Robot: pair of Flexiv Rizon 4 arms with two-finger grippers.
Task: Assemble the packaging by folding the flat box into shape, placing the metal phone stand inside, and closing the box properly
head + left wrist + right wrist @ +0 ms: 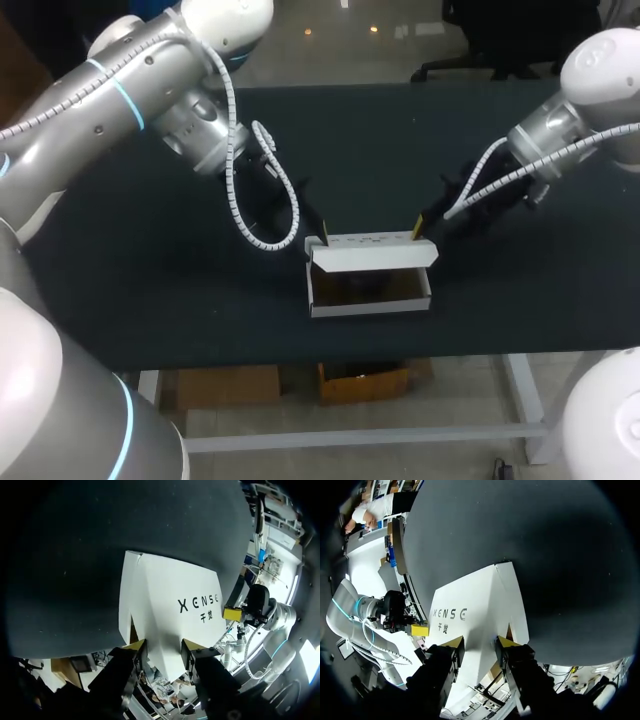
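The box stands folded into shape on the table, its lid half raised. A dark shape inside it may be the stand, but I can't be sure. I judge that only the closing is left. My left gripper and right gripper sit at the lid's two rear corners, fingers part closed around the lid's edge.

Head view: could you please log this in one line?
white cardboard box: lid up; left gripper: lid's left end; right gripper: lid's right end
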